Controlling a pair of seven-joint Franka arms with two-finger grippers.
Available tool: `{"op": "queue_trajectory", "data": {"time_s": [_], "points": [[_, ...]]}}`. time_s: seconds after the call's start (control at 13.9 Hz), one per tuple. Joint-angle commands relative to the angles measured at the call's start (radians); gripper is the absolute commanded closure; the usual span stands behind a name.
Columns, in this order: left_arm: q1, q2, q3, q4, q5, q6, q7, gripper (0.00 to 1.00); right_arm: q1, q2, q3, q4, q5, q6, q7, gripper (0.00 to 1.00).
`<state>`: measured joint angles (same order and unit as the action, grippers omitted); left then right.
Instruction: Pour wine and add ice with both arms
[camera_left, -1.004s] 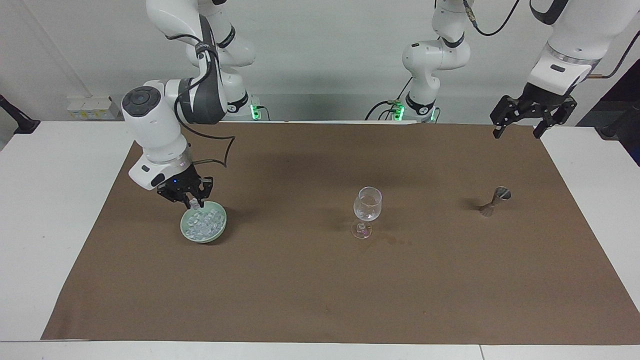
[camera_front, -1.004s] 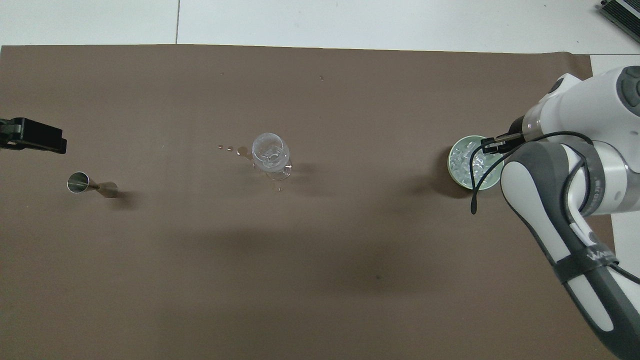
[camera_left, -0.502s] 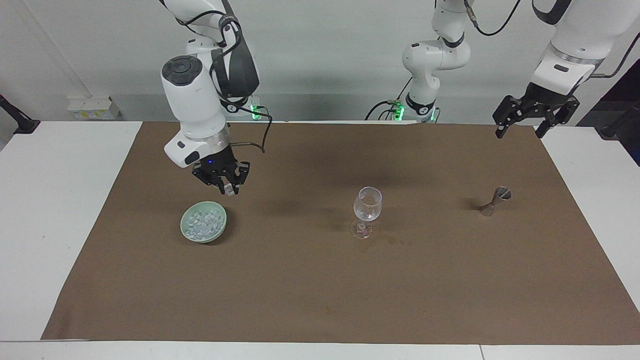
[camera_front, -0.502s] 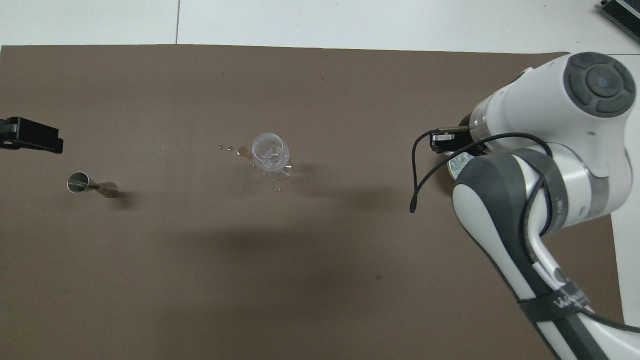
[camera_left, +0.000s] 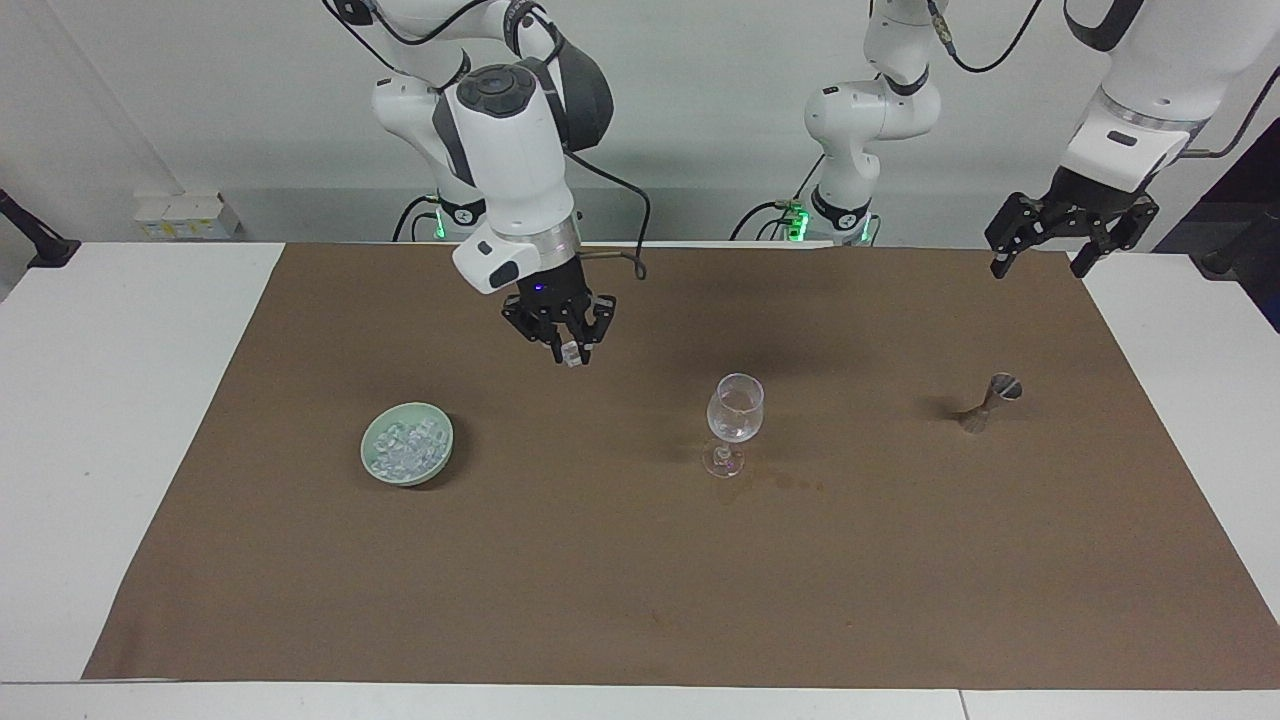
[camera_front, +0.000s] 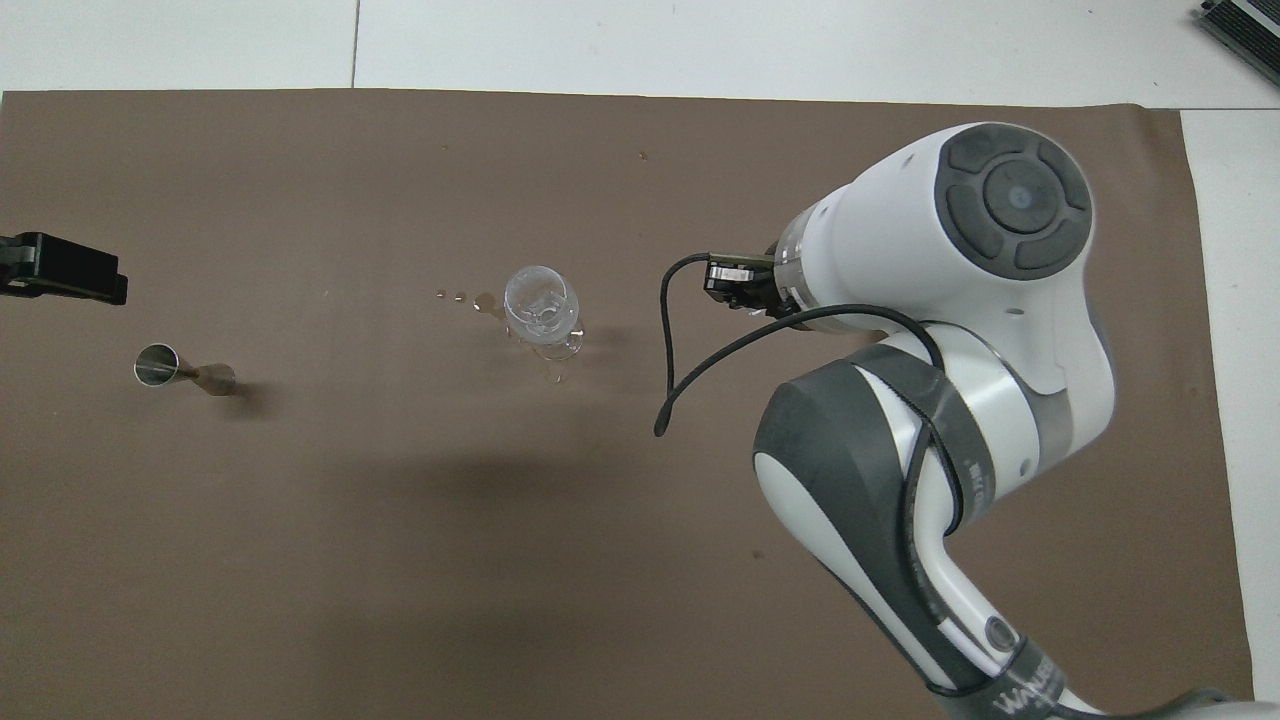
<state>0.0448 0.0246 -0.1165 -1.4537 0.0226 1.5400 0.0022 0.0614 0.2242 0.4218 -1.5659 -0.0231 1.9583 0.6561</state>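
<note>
From across the table, the right gripper (camera_left: 566, 352) has left the pale green bowl (camera_left: 445, 450) and now hangs over the bare brown mat (camera_left: 640, 560), roughly between the bowl and the wine glass (camera_left: 735, 420). A second ago its fingers were already raised above the bowl; half a second ago it had lifted higher, clear of the bowl; now it has swung on toward the glass. Its fingers stand narrow, pinched on one small ice chunk (camera_left: 571, 356) that shows pale at the tips. The rest of the ice (camera_left: 405, 447) lies heaped in the bowl, which sits well apart from the glass toward the right arm's end of the table. The glass stands upright with a little clear liquid in it, a few wet spots on the mat beside its foot. The metal jigger (camera_left: 990, 402) stands upright, well apart from the glass toward the left arm's end. The left gripper (camera_left: 1045, 258) waits, raised over the mat's corner past the jigger, fingers spread wide and empty.

From above, the right arm's big white wrist covers the bowl altogether, and only the black body of the right gripper (camera_front: 735, 283) peeks out, pointed toward the glass (camera_front: 541, 306); the chunk cannot be seen here. The jigger (camera_front: 185, 369) and the edge of the left gripper (camera_front: 62, 277) have not moved.

I judge the pouring done and an ice carry under way, with the drop into the glass to come.
</note>
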Motion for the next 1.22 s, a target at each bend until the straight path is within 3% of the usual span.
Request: {"op": "queue_trajectory", "data": {"time_s": [0.0, 0.29, 0.65, 0.93, 1.15], "points": [[0.000, -0.003, 0.001, -0.005, 0.017, 0.022, 0.012, 0.00, 0.000, 0.085, 0.073, 0.116, -0.008, 0.031, 0.138, 1.00], [0.000, -0.003, 0.001, -0.005, 0.014, 0.034, 0.012, 0.00, 0.021, 0.161, 0.115, 0.210, -0.035, 0.091, 0.232, 1.00], [-0.011, -0.003, 0.001, -0.007, 0.016, 0.035, 0.012, 0.00, 0.054, 0.279, 0.215, 0.283, -0.214, 0.148, 0.378, 1.00], [-0.005, 0.012, 0.001, -0.008, 0.010, 0.040, 0.012, 0.00, 0.075, 0.307, 0.245, 0.274, -0.317, 0.154, 0.428, 1.00], [-0.013, 0.014, 0.000, -0.016, 0.005, 0.133, 0.007, 0.00, 0.087, 0.317, 0.248, 0.257, -0.345, 0.154, 0.433, 1.00]]}}
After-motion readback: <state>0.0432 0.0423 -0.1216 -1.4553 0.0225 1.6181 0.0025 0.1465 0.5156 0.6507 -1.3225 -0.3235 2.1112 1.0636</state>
